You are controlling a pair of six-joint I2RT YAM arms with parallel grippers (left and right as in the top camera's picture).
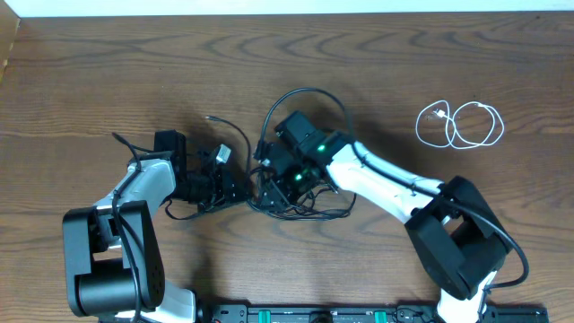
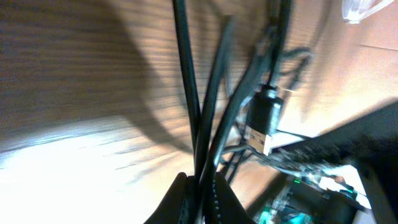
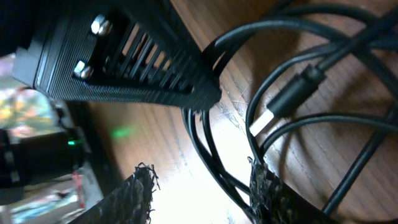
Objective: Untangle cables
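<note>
A tangle of black cables (image 1: 309, 205) lies at the table's middle, and my right arm's own cable arcs toward the far side. My left gripper (image 1: 238, 188) reaches into the tangle's left side. In the left wrist view it (image 2: 200, 194) is shut on two black cables (image 2: 186, 93), with a black plug (image 2: 265, 115) just beyond. My right gripper (image 1: 271, 184) hangs over the same bunch. In the right wrist view its jaws (image 3: 205, 193) stand apart, and black cables (image 3: 214, 162) run between them close to the right finger (image 3: 277, 196). A white cable (image 1: 462, 124) lies coiled apart at the right.
The left gripper's slotted black body (image 3: 124, 62) is right in front of my right gripper. A black plug with a metal tip (image 3: 289, 99) lies beside it. A short black cable end (image 1: 224, 124) trails left of the tangle. The table's far edge (image 1: 287, 13) runs along the top.
</note>
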